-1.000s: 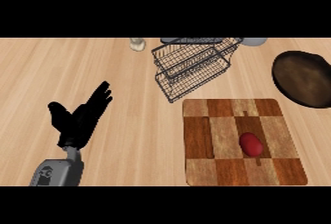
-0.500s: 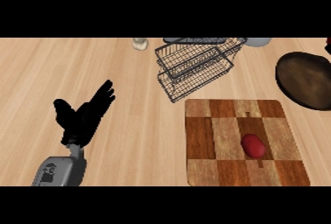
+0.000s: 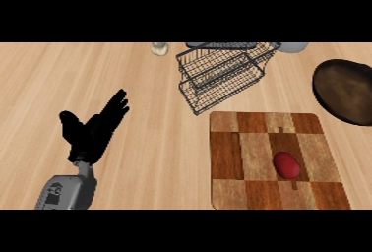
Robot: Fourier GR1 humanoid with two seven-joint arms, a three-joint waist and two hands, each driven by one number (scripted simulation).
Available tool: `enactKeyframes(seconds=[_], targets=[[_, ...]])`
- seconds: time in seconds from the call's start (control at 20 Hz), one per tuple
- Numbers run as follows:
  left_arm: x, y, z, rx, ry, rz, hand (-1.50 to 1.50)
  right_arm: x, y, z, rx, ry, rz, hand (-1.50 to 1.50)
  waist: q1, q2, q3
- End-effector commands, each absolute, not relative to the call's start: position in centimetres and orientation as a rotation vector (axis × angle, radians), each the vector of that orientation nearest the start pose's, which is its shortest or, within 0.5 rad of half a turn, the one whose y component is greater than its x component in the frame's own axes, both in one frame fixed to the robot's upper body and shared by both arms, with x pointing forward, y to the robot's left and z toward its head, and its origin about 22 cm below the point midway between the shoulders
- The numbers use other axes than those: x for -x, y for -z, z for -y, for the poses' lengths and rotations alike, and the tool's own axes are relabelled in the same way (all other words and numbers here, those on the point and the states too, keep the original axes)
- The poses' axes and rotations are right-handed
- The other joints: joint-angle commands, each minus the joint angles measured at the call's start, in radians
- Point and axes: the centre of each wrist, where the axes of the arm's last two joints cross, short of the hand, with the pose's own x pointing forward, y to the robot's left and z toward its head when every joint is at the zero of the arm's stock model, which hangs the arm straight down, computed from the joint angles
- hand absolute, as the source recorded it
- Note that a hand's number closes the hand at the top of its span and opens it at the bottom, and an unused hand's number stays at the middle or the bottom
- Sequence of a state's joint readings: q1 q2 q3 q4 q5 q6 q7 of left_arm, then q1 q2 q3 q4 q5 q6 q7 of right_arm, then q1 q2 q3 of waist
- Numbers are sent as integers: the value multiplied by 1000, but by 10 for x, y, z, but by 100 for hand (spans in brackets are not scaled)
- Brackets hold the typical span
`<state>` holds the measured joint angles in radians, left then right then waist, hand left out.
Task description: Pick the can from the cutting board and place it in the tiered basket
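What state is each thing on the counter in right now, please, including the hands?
Left hand: open, fingers straight, above bare counter, holding nothing.
Right hand: not in view.
Red can: lying on the cutting board, untouched.
Tiered basket: wire, nothing visible in it.
Dark bowl: at the right edge, partly cut off, looks empty.

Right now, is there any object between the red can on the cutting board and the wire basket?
Nothing visible. The red can lies on the cutting board, and the tiered basket stands just beyond the board's far edge; only bare board shows between them.
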<state>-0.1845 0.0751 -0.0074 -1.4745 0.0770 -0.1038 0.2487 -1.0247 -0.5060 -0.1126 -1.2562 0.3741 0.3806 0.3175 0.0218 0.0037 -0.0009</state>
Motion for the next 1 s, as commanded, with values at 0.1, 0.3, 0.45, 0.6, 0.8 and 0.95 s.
enactKeyframes(seconds=[0.1, 0.3, 0.45, 0.6, 0.8, 0.95], targets=[[-281, -33, -218, 124, 170, 1385, 0, -424, -297, 199, 654, -800, 1715, 150, 3, 0, 0], [-295, -31, -215, 133, 159, 1392, 0, -436, -279, 163, 581, -786, 1752, 150, -1, 1, 0], [-286, -30, -205, 139, 170, 1412, 0, -452, -265, 157, 554, -776, 1743, 150, 9, 5, 0], [-268, -26, -203, 152, 159, 1392, 0, -459, -251, 149, 526, -737, 1723, 150, 10, 2, 1], [-290, -34, -221, 141, 162, 1399, 0, -460, -220, 132, 259, -554, 1717, 150, 9, 10, 1], [-280, -15, -210, 120, 175, 1399, 0, -465, -212, 118, 192, -582, 1729, -150, 14, 10, 1]])
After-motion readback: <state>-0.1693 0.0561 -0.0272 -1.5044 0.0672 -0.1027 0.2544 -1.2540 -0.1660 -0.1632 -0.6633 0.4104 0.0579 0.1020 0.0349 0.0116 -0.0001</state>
